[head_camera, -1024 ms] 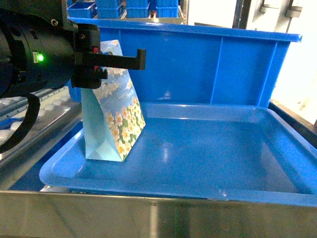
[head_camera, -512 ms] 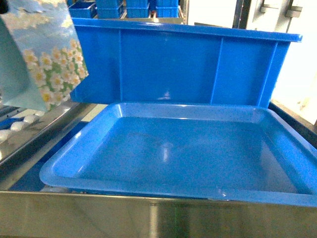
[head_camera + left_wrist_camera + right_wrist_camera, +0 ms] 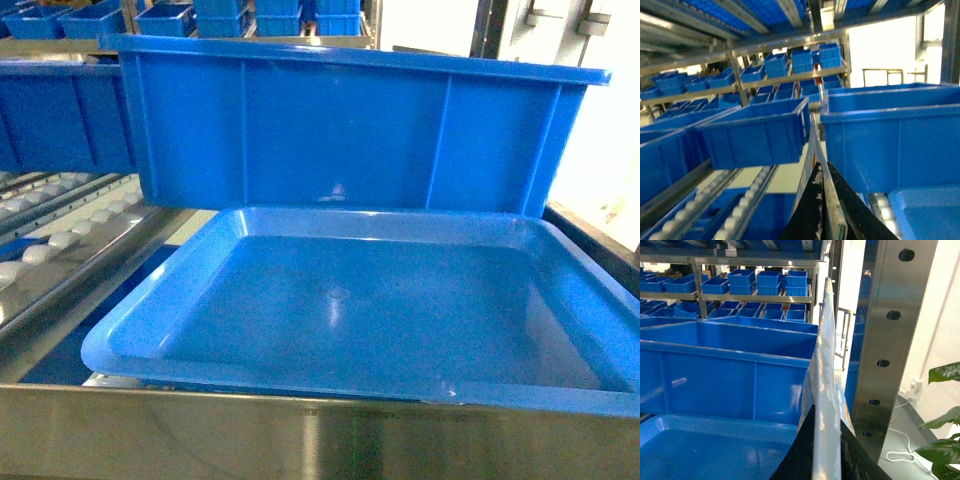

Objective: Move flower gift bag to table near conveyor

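Note:
The flower gift bag (image 3: 812, 135) shows only in the left wrist view, edge-on as a thin pale sheet rising from my left gripper (image 3: 821, 165), whose black jaws are shut on it. It hangs above the conveyor (image 3: 747, 200), whose white rollers (image 3: 60, 240) also run along the left of the head view. My right gripper (image 3: 826, 415) is shut on the edge of a second, glossy white bag (image 3: 826, 350) beside a steel post. Neither gripper nor bag appears in the head view. The table is out of view.
A shallow blue tray (image 3: 560, 290) lies ahead of me behind a steel ledge (image 3: 300, 440), with a tall blue bin (image 3: 350, 130) behind it. More blue bins (image 3: 760, 135) fill the racks. A perforated steel post (image 3: 890, 340) and a plant (image 3: 945, 440) stand at the right.
The left gripper lifted the flower gift bag off the blue tray, carried it up and left, and both have left the head view.

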